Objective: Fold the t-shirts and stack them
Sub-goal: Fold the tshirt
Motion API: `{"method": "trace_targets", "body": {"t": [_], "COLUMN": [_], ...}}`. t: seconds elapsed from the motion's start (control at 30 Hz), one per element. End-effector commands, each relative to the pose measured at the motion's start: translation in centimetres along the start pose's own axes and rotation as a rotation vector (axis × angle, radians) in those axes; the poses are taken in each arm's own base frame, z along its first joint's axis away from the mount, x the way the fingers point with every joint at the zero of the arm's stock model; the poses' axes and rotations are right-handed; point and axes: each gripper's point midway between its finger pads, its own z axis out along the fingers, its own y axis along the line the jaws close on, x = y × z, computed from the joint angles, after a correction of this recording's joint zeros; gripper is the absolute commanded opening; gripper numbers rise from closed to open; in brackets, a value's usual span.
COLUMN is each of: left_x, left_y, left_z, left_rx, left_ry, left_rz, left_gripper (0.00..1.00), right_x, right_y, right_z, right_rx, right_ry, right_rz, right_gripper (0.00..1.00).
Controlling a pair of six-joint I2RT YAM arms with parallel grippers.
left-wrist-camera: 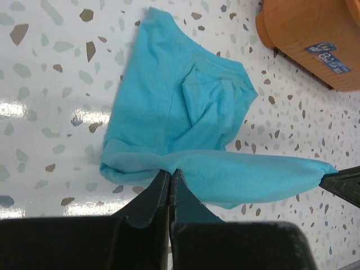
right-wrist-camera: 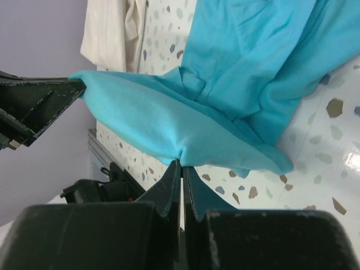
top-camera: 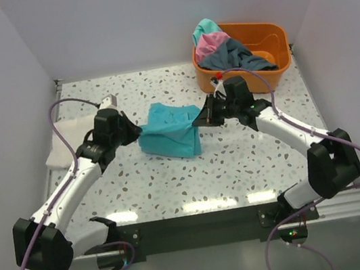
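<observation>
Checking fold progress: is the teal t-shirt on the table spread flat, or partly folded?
Partly folded: the teal t-shirt has one edge pinched taut between the left gripper and right gripper, the rest bunched on the table.

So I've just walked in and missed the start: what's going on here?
The left arm and right arm each have their jaws shut on one edge of a teal t-shirt, stretching it between them while the rest lies on the speckled table. A cream-white shirt lies at the table's left edge; more shirts sit heaped in the orange tub.
</observation>
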Motion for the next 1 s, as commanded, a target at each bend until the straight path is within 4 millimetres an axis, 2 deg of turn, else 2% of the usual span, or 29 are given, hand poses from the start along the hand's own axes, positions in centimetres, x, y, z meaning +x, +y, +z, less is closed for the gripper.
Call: {"method": "trace_targets", "body": {"t": [0.0,0.07,0.13,0.17,0.2,0.27,0.33,0.37,0.4,0.43,0.47,0.5,0.53,0.57,0.6,0.63,0.67,0.7,0.73,0.77,0.8,0.83,0.9,0.97], "left_x": [-5.7,-5.8,-6.8,-6.2,-7.0,-7.0,-8.5,-8.0,-9.1,-9.0,-7.9,-8.6,-7.4,-7.2,-6.7,-6.5,-7.1,-7.1,-6.6,-7.1,-7.2,-7.3,-7.7,-7.3], "left_y": [-3.0,-2.7,-3.2,-3.3,-3.7,-3.3,-3.7,-3.5,-4.2,-4.3,-3.9,-4.4,-3.6,-3.5,-3.2,-3.1,-3.3,-3.1,-2.6,-2.6,-2.6,-2.6,-2.9,-2.5], "left_z": [0.4,1.7,2.4,3.5,3.8,5.3,6.2,7.6,8.0,8.9,10.6,11.3,13.2,14.0,15.7,16.4,17.0,17.5,18.4,18.5,18.7,18.7,18.4,17.9], "left_rx": [0.093,0.077,0.094,0.108,0.123,0.106,0.119,0.123,0.144,0.146,0.142,0.151,0.133,0.135,0.124,0.121,0.120,0.111,0.091,0.086,0.086,0.085,0.090,0.083], "left_ry": [-0.139,-0.120,-0.137,-0.104,-0.116,-0.099,-0.134,-0.108,-0.125,-0.113,-0.069,-0.076,-0.037,-0.021,0.004,0.015,0.007,0.009,0.021,0.008,0.003,0.001,-0.006,0.003], "left_rz": [0.039,0.041,0.043,0.045,0.049,0.052,0.052,0.057,0.066,0.071,0.078,0.090,0.093,0.100,0.101,0.101,0.098,0.097,0.094,0.094,0.097,0.104,0.119,0.142], "left_gripper": [0.00,0.00,0.00,0.00,0.00,0.00,0.00,0.00,0.00,0.00,0.00,0.00,0.00,0.00,0.00,0.03,0.14,0.24,0.39,0.49,0.66,0.77,1.00,1.00], "right_x": [-4.0,-4.5,-5.1,-5.0,-5.4,-6.0,-7.3,-7.4,-8.1,-8.2,-8.3,-8.7,-8.7,-8.9,-9.3,-9.4,-9.8,-9.9,-10.4,-10.6,-10.9,-11.6,-11.0,-10.2], "right_y": [1.8,1.1,0.1,0.1,-0.6,-2.0,-3.4,-4.5,-5.0,-5.5,-6.0,-6.9,-7.5,-8.3,-9.2,-10.0,-10.7,-11.2,-11.0,-11.1,-11.3,-11.0,-11.1,-10.9], "right_z": [-0.5,-0.3,0.3,0.5,0.6,1.4,1.6,2.2,2.4,2.8,3.3,4.1,4.6,5.4,5.7,5.9,6.2,6.3,6.4,6.5,6.5,6.4,6.3,6.2], "right_rx": [-0.086,-0.072,-0.061,-0.075,-0.069,-0.040,-0.010,0.004,0.009,0.021,0.031,0.051,0.064,0.078,0.115,0.148,0.175,0.204,0.202,0.206,0.222,0.227,0.239,0.215], "right_ry": [-0.070,-0.067,-0.059,-0.048,-0.054,-0.069,-0.095,-0.089,-0.100,-0.097,-0.086,-0.076,-0.070,-0.064,-0.079,-0.086,-0.091,-0.094,-0.102,-0.107,-0.114,-0.121,-0.083,-0.066], "right_rz": [-0.043,-0.036,-0.027,-0.024,-0.012,0.000,0.018,0.033,0.029,0.028,0.029,0.018,0.024,0.024,0.031,0.031,0.030,0.033,0.026,0.021,0.022,0.011,0.009,0.018], "right_gripper": [0.00,0.00,0.00,0.00,0.00,0.00,0.00,0.00,0.00,0.00,0.00,0.00,0.00,0.00,0.00,0.00,0.00,0.17,0.28,0.37,0.46,0.51,0.59,0.61]}}
